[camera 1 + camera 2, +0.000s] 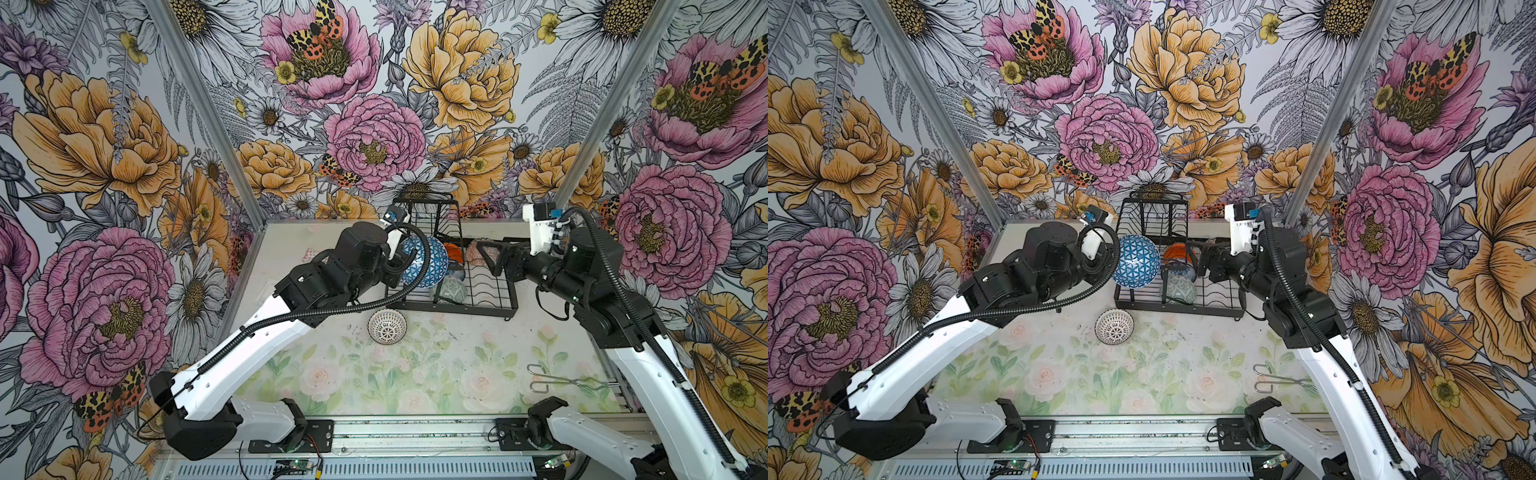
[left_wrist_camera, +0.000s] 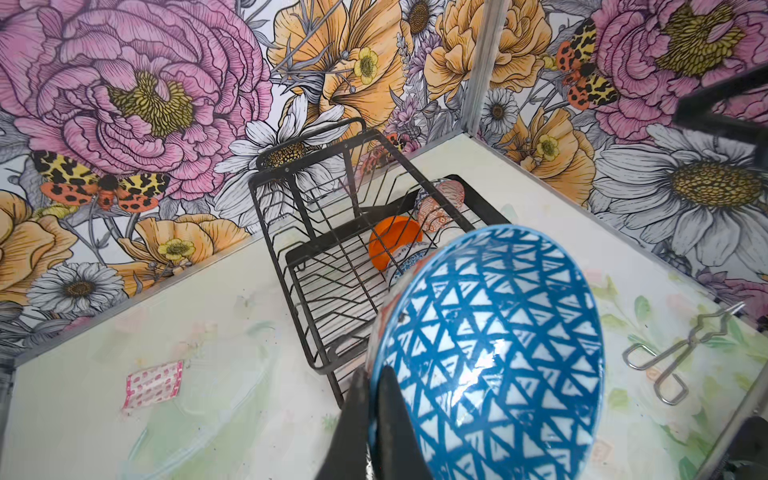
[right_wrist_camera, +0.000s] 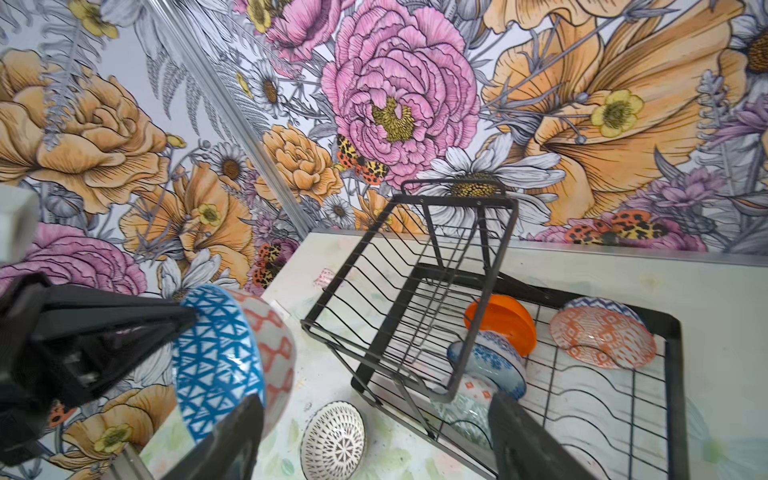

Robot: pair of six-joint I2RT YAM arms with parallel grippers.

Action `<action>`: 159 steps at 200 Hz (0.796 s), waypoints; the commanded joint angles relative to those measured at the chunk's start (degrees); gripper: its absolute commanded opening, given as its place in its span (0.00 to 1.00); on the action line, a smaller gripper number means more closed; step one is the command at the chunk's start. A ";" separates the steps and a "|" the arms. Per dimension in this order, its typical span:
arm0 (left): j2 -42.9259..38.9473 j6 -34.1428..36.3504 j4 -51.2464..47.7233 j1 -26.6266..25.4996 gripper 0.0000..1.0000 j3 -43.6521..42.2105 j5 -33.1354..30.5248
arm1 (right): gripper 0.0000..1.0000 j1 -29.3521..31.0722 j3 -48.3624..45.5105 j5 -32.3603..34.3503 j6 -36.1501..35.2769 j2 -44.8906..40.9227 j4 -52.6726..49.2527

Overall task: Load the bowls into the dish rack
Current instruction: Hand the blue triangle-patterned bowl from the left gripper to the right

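Observation:
My left gripper (image 2: 374,415) is shut on the rim of the blue-white geometric bowl (image 1: 424,262), held on edge above the left end of the black wire dish rack (image 1: 453,308). In the rack stand the plain orange bowl (image 3: 503,324), the orange-white patterned bowl (image 3: 602,336), the blue floral bowl (image 3: 490,361) and the grey-green bowl (image 3: 461,411). The white-black lattice bowl (image 1: 387,326) lies on the table just in front of the rack. My right gripper (image 1: 484,259) hangs open over the rack's right part, holding nothing.
The rack's raised upper basket (image 1: 424,216) stands at the back, close to the held bowl. Metal tongs (image 1: 569,380) lie near the table's front right. A small pink packet (image 2: 153,384) lies left of the rack. The flowered walls close in the back and sides.

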 commanded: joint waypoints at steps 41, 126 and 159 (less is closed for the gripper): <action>5.75 5.26 3.37 -2.79 0.00 7.90 -8.97 | 0.73 4.59 1.95 1.22 2.06 6.03 1.61; 5.27 6.11 5.87 -2.94 0.00 9.22 -8.08 | 0.64 6.49 3.67 2.57 1.25 10.76 1.70; 5.16 5.76 6.75 -2.99 0.00 8.78 -7.22 | 0.63 7.23 3.53 3.39 1.53 11.73 1.79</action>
